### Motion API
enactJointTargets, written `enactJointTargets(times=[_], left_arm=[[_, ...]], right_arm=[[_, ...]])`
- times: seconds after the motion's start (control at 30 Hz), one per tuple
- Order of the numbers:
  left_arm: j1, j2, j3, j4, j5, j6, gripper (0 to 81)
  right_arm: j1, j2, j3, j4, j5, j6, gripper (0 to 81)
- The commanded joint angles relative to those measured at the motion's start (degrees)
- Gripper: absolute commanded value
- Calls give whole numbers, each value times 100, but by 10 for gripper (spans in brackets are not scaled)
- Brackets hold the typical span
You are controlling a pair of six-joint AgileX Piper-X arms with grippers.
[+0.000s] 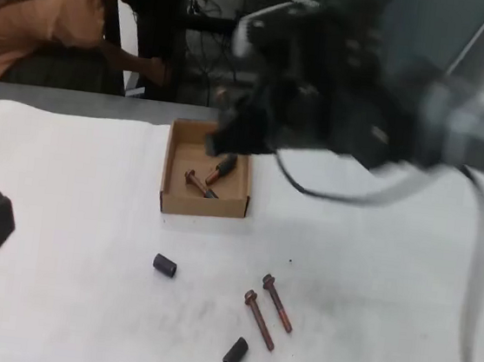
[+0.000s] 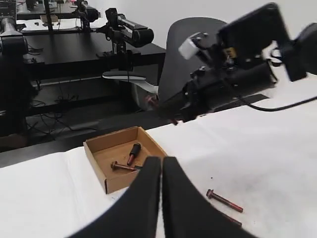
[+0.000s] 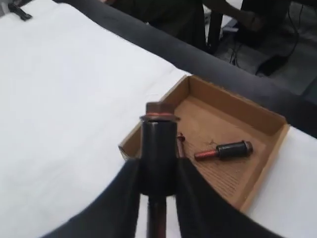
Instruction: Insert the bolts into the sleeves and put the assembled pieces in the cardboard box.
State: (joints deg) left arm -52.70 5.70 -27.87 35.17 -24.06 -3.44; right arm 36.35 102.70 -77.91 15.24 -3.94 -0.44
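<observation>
The cardboard box [image 1: 202,204] stands mid-bench and holds a sleeved bolt [image 1: 221,168] and a second piece [image 1: 196,182]. Over the box's edge hangs my right gripper [image 3: 158,166], shut on a black sleeve [image 3: 158,148] with a bolt head [image 3: 159,110] sticking out of it. An assembled piece [image 3: 223,150] lies on the box [image 3: 233,106] floor below. Two loose bolts [image 1: 259,319] [image 1: 278,303] and two loose sleeves [image 1: 164,265] [image 1: 235,353] lie on the white cloth nearer me. My left gripper [image 2: 161,183] is shut and empty, held back at the bench's left front.
The right arm [image 1: 364,108] and its cable [image 1: 354,196] span the space above and to the right of the box. A person leans in behind the bench's far edge [image 1: 76,101]. White cloth [image 1: 67,179] covers the bench.
</observation>
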Motion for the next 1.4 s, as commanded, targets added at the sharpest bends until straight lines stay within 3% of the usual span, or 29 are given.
enactJointTargets(times=[0.0, 0.23, 0.27, 0.3, 0.4, 0.43, 0.5, 0.57, 0.63, 0.77, 0.9, 1.07, 1.2, 1.37], left_arm=[[14, 15, 132, 15, 285, 0, 18], [14, 140, 552, -458, 76, 33, 18], [14, 224, 628, -545, 161, 81, 1], [14, 407, 724, -596, 314, 121, 41], [42, 1126, 884, -594, 770, 129, 279], [90, 1395, 898, -609, 843, 112, 358], [284, 2108, 897, -815, 882, -70, 540], [676, 2922, 816, -1172, 1113, -644, 608], [1217, 3786, 598, -1365, 1595, -1111, 589], [2151, 5316, -36, -1365, 1794, -1437, 536], [2700, 6660, -800, -1220, 2101, -1875, 536], [2775, 7840, -1529, -905, 2999, -2759, 536], [2678, 8425, -1882, -797, 2911, -3317, 536], [2702, 8852, -2141, -911, 2800, -3869, 536]], right_arm=[[-77, 734, -898, 701, -90, -97, 6], [-159, 1723, -2042, 1365, -6, 1, 13], [-173, 1772, -2087, 1430, -96, 44, 74], [-189, 1785, -2107, 1496, -154, 44, 160], [-188, 1701, -2106, 1807, -97, 360, 664], [-195, 1639, -2106, 1914, -76, 441, 700], [-195, 1476, -2106, 2162, 84, 425, 700], [-195, 1225, -2106, 2484, 125, 376, 700], [-195, 957, -2106, 2748, 125, 176, 641], [-195, 318, -2106, 3189, 140, 150, 650], [-195, -254, -2106, 3756, -236, 170, 648], [-195, -836, -2106, 4594, -920, 76, 648], [-202, -1091, -2106, 5572, -875, 78, 648], [-112, -1548, -1788, 5863, -1057, 78, 648]])
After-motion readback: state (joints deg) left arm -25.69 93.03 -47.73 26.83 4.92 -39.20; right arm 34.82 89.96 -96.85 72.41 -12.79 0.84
